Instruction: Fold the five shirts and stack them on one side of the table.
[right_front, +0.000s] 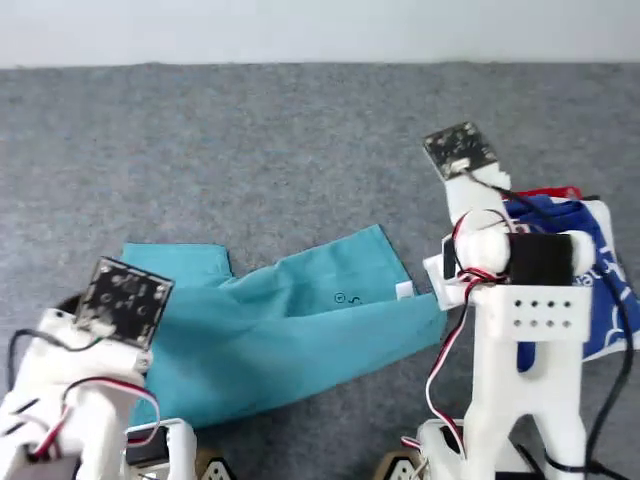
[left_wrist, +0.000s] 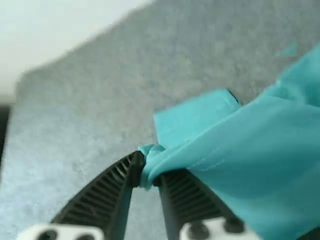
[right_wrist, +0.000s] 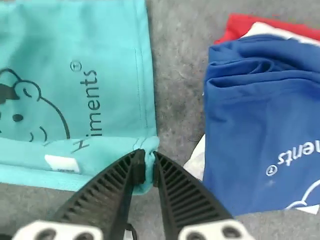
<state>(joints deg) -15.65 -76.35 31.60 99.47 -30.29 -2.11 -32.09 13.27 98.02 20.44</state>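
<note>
Crosswise, teal shirt (right_front: 290, 325) stretches from left gripper (left_wrist: 148, 169) to right gripper (right_wrist: 145, 161)

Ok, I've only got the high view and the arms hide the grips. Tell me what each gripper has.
Observer: The left gripper is shut on a bunched edge of the teal shirt.
Operator: Now the right.
Observer: The right gripper is shut on the shirt's hemmed corner.
Operator: Check the gap to the pile.
Observer: Bare table separates the teal shirt from the blue shirt.
</note>
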